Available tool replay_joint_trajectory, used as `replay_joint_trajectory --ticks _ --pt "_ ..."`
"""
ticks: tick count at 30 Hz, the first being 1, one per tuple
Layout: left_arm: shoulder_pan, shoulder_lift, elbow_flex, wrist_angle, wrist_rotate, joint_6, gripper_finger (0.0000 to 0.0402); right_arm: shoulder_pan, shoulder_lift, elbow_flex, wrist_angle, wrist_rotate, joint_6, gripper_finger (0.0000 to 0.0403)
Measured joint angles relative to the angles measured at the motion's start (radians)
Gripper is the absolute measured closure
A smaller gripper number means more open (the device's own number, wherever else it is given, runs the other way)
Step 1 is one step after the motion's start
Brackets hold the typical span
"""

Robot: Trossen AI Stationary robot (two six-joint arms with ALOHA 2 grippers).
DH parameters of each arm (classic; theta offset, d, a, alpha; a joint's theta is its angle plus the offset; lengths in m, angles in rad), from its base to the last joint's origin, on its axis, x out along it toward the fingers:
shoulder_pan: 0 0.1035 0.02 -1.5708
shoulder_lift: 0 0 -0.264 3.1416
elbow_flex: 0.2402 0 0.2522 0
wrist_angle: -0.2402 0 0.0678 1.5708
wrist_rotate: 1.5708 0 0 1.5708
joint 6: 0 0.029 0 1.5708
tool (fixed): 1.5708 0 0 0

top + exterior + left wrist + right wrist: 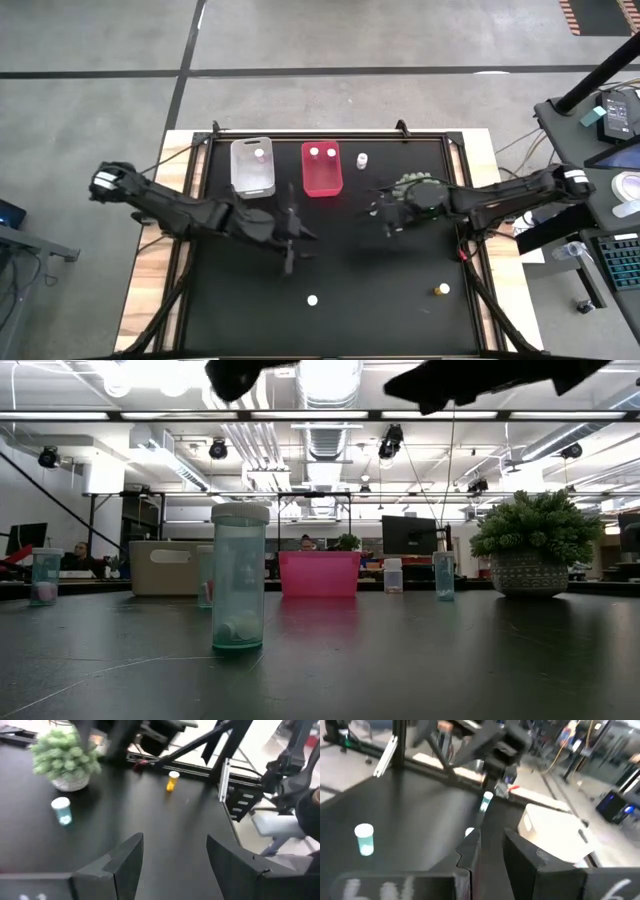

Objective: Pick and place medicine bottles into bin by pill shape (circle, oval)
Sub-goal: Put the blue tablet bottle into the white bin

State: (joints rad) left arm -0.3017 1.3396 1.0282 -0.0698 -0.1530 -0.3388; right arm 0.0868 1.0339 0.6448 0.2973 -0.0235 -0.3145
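Desk (330, 300) space below both arms carries the whole job, and most of it looks unfinished. Just beyond the left tool (290, 240) sits the clear bin (252, 167) with one white-capped bottle inside; beside it, ahead of the gap between the two tools, the red bin (321, 168) holds two. So three bottles appear sorted. The potted plant (420, 190) stands right next to the right tool (388, 215).

Still loose on the desk: one bottle (362, 160) just past the red bin, a white-capped one (312, 300) behind the left tool, and the amber bottle (442, 290) behind the right tool. The low view shows a few more upright bottles, so I judge at least half remains.

The left tool's fingers (125, 862) are spread wide with nothing between them. The right tool's fingers (470, 851) stand only slightly apart, also empty.
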Motion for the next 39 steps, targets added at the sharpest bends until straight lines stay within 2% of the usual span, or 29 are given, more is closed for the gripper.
replay_joint_trajectory --ticks 9,15,19,28,33,39 --pt "-0.087 0.267 0.342 -0.299 -0.051 -0.1 0.0199 0.0 -0.197 -0.146 0.036 -0.002 0.029 0.0335" --pt "-0.134 0.413 0.534 -0.587 -0.039 -0.211 0.0199 0.0 -0.274 -0.186 0.041 -0.001 0.091 0.0333" --pt "-0.182 0.496 0.62 -0.631 -0.039 -0.267 0.0199 0.0 -0.291 -0.191 0.041 -0.002 0.13 0.0333" --pt "-0.268 0.6 0.695 -0.657 -0.036 -0.438 0.0199 0.019 -0.283 -0.208 0.059 -0.003 0.187 0.0333" --pt "-0.325 0.603 0.687 -0.694 -0.039 -0.494 0.0199 0.018 -0.272 -0.211 0.087 -0.003 0.185 0.0333" --pt "-0.371 0.609 0.685 -0.701 -0.091 -0.528 0.0199 0.018 -0.254 -0.212 0.108 -0.003 0.164 0.0335"
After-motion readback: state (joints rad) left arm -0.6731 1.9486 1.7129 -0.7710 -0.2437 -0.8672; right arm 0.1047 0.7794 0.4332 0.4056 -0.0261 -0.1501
